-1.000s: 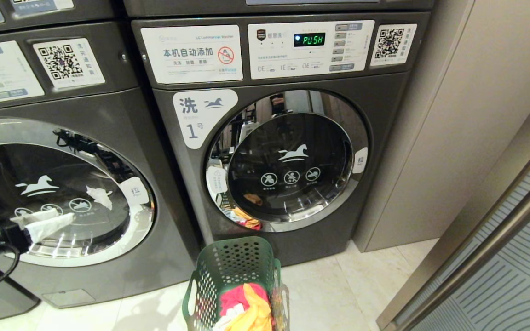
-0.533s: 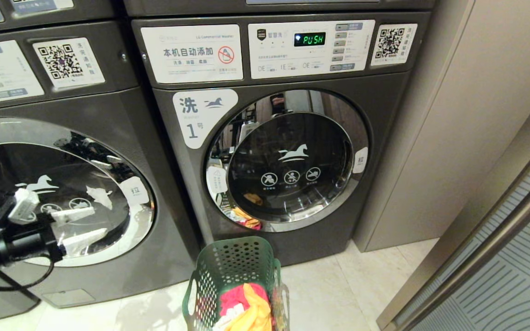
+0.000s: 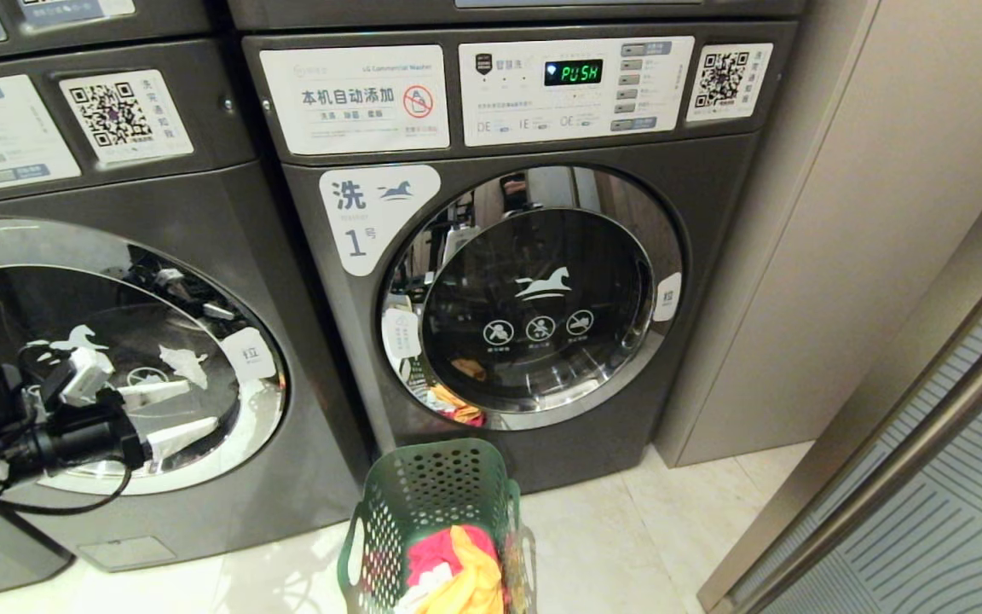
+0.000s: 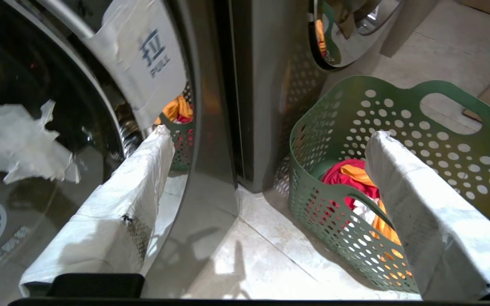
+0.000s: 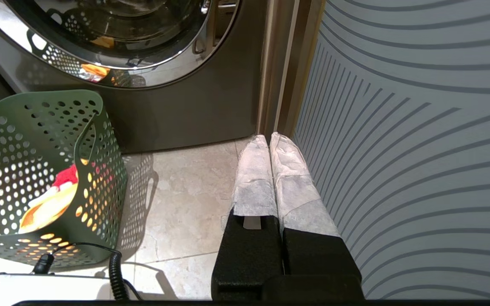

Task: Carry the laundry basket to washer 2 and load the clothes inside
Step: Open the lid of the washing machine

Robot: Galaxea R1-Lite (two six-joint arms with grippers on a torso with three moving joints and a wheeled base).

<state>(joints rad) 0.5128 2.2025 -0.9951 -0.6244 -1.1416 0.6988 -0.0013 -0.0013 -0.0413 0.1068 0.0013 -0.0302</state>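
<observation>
Green laundry basket (image 3: 431,512) holds three clothes (image 3: 457,571) before two washers; left end effector (image 3: 171,414) gapes, right end effector (image 5: 270,142) pinched together.

A dark green perforated plastic laundry basket (image 3: 427,503), rectangular with rounded corners and oval handle cutouts, is standing upright on the pale tiled floor at the lower centre of the head view. Small soft garments (image 3: 457,571), red, yellow-orange and white, are lying crumpled inside it. A dark grey front-loading washer (image 3: 201,213) is filling the left of the frame, its round chrome-rimmed glass door sitting closed; its number label is lying outside the picture.
</observation>
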